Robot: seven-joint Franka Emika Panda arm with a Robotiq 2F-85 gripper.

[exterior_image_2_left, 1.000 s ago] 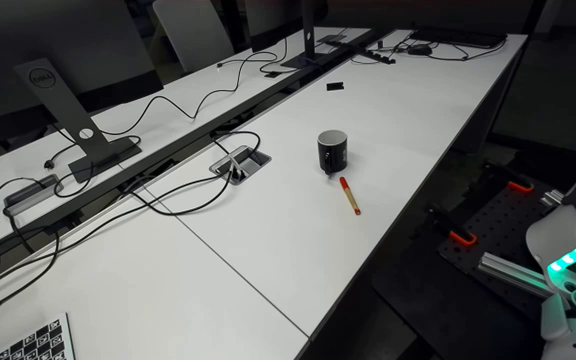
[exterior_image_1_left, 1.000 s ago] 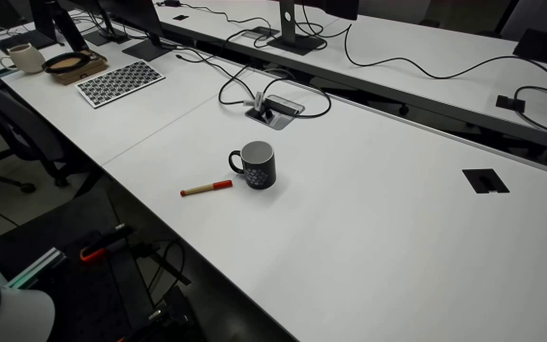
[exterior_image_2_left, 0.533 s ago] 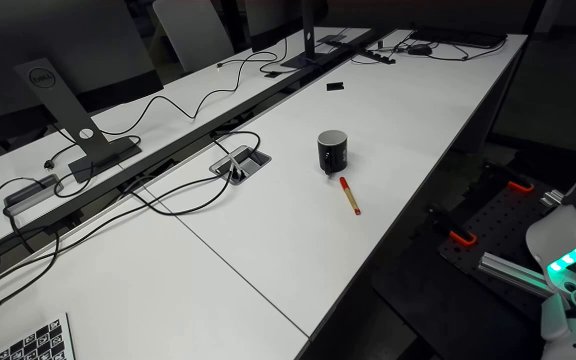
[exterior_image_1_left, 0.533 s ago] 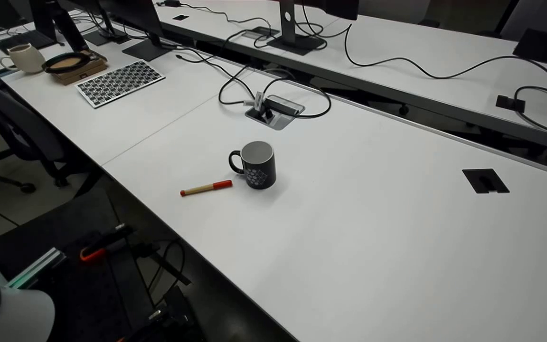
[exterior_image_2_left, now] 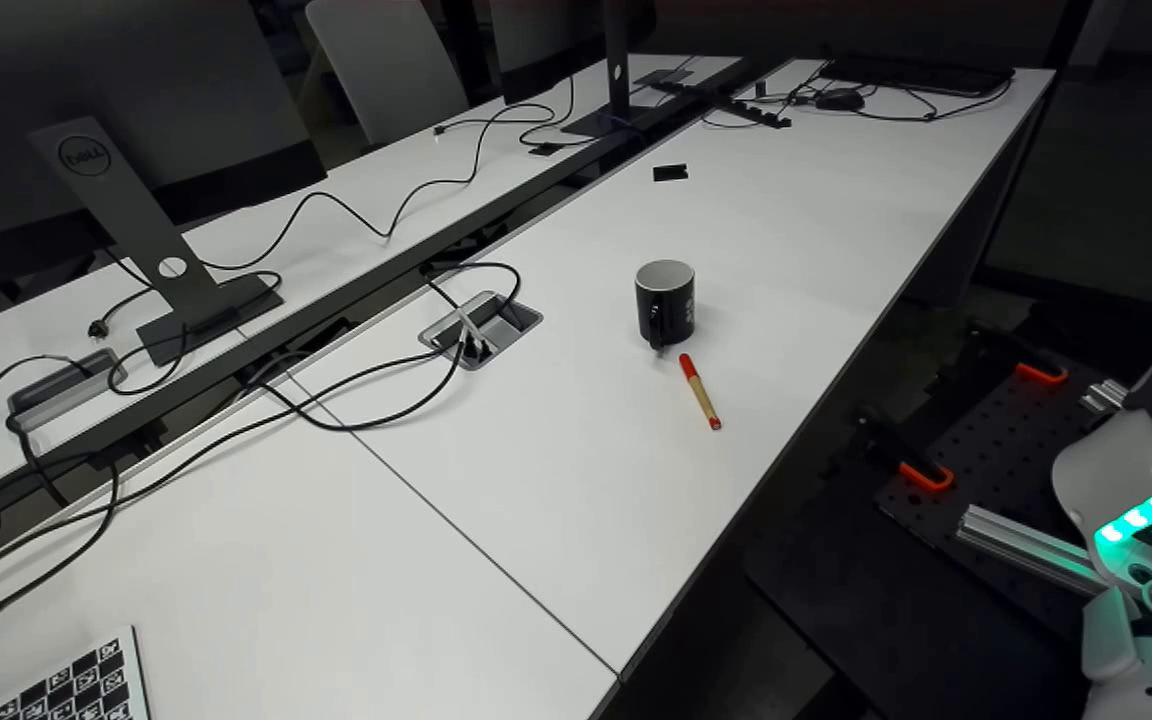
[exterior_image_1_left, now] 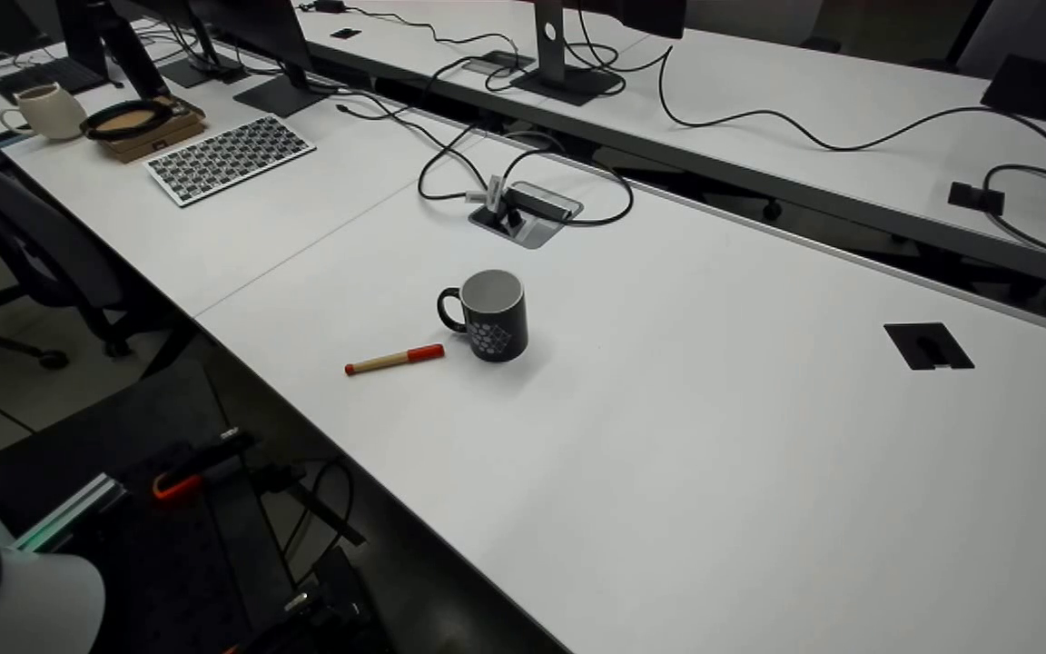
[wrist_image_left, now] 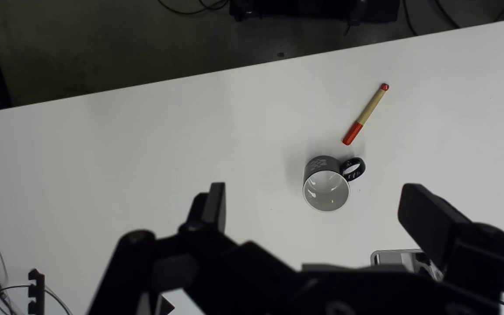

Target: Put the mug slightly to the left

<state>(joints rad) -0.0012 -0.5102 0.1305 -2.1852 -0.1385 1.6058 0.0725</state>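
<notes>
The mug stands upright on the white table in both exterior views. It is black with a light grey inside and a pale print on its side. Its handle faces the red and tan marker in an exterior view. In the wrist view the mug is seen from above, with its handle at upper right. My gripper is open and empty, its fingers wide apart. The mug shows between and beyond the fingertips, clear of both. The gripper is out of view in both exterior views.
The marker lies beside the mug; it also shows in the wrist view. A power socket with cables is set in the table behind the mug. A checkered board and a whitish cup are farther off. The table's edge faces the robot base.
</notes>
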